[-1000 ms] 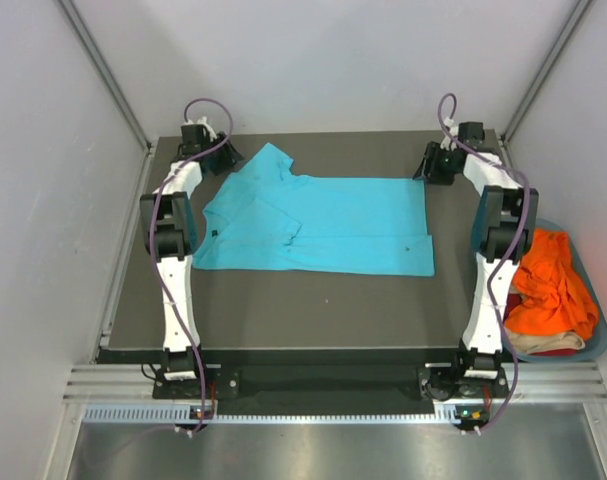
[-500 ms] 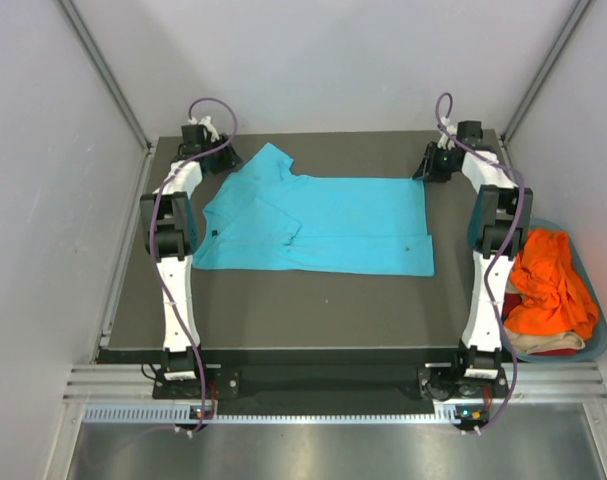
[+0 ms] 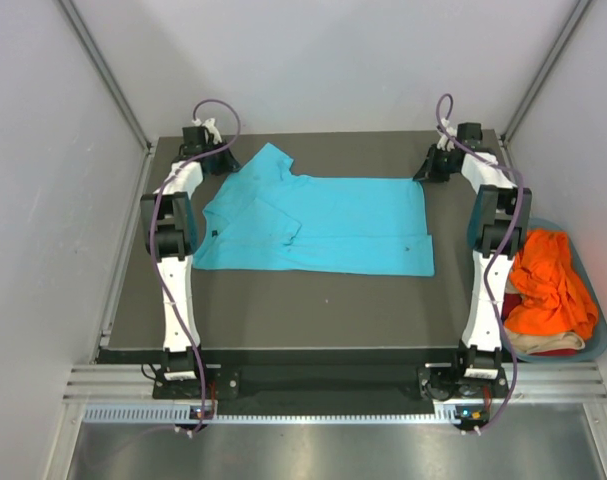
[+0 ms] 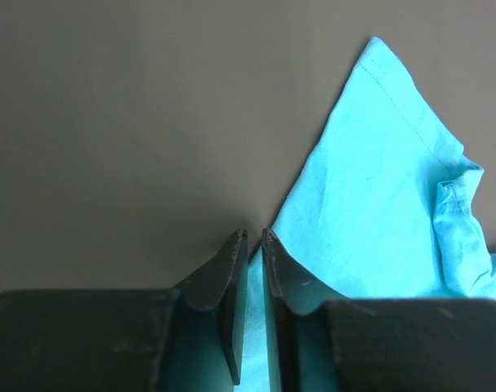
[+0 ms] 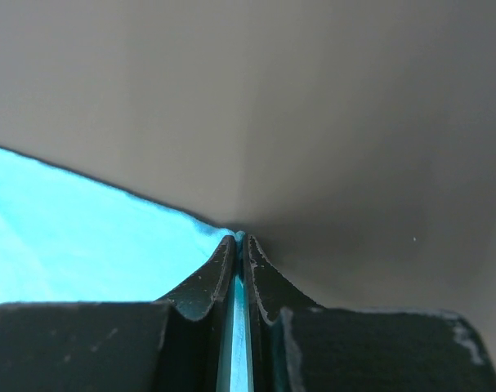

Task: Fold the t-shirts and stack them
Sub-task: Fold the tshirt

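Note:
The turquoise t-shirt (image 3: 323,225) lies partly folded on the dark table (image 3: 313,310), collar end to the left and hem to the right. My left gripper (image 3: 226,160) is at the shirt's far left sleeve. In the left wrist view the gripper (image 4: 252,235) is closed to a thin gap with turquoise cloth (image 4: 378,204) in it. My right gripper (image 3: 423,175) is at the shirt's far right hem corner. In the right wrist view the gripper (image 5: 239,237) is shut on the cloth's edge (image 5: 76,237).
A blue-grey basket (image 3: 595,345) stands off the table's right side and holds an orange shirt (image 3: 551,285) over beige cloth (image 3: 528,343) and a bit of red cloth (image 3: 555,352). White walls close in at the back and both sides.
Both arms have shifted slightly toward each other. The shirt lies much as before.

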{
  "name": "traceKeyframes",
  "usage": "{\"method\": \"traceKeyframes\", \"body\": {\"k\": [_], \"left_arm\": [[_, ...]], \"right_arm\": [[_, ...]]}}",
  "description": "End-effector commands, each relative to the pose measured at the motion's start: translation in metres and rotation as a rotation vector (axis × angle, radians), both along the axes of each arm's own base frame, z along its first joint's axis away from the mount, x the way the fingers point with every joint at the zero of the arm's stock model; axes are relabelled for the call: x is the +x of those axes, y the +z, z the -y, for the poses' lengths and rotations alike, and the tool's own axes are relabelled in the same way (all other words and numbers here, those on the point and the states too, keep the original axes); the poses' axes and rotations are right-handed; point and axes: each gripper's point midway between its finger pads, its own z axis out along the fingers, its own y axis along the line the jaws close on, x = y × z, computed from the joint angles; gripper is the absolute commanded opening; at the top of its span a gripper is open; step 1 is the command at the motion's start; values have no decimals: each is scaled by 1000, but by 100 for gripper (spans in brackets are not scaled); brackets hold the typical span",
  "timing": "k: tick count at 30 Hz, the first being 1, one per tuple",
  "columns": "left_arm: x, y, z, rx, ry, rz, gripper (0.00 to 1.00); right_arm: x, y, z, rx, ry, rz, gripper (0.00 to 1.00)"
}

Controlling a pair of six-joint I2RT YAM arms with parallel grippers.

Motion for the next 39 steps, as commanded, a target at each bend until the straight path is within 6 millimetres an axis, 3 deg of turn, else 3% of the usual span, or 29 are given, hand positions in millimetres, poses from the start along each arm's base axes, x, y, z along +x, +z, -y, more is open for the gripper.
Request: {"method": "traceKeyframes", "body": {"k": [1,2,5,12,14,15,18,21,22,25,29,30,31,32,34,36,37,39], "left_arm": [[6,18,14,10,-63,60,21],[7,23,18,16,-75,75,31],[8,23,22,49,-98,92,41],[1,9,29,118,-122,68,46],[1,5,20,166,-96,49,46],[-1,3,34,190,-119,50,44],[0,-2,34,218,-103,38,42],[4,0,30,227,-72,40,23],[6,1,31,227,-65,41,13],[14,20,28,218,-20,71,0],[18,57,32,180,-5,135,0],[18,63,33,178,-5,145,0],[18,66,31,182,4,149,0],[17,78,29,186,12,167,0],[13,79,26,198,22,173,0],[9,94,26,200,23,203,0],[4,89,27,201,16,192,0],[0,98,25,209,19,205,0]], "right_arm": [[16,14,5,9,-5,69,4],[16,14,4,14,-9,65,4],[16,19,5,15,-15,76,4],[17,22,5,13,-14,86,5],[17,22,6,10,-13,84,4],[17,22,5,11,-14,84,4],[18,22,6,10,-14,90,4],[21,23,6,11,-14,107,0],[21,26,6,10,-14,115,0],[26,33,6,1,-4,155,0],[30,51,6,-28,32,257,0],[35,72,7,-45,37,332,0],[27,62,6,-45,40,325,0],[26,67,8,-56,33,352,0],[24,78,10,-72,24,419,0],[25,90,9,-69,22,466,0],[23,88,8,-63,25,463,0],[20,87,3,-36,39,454,0]]}}
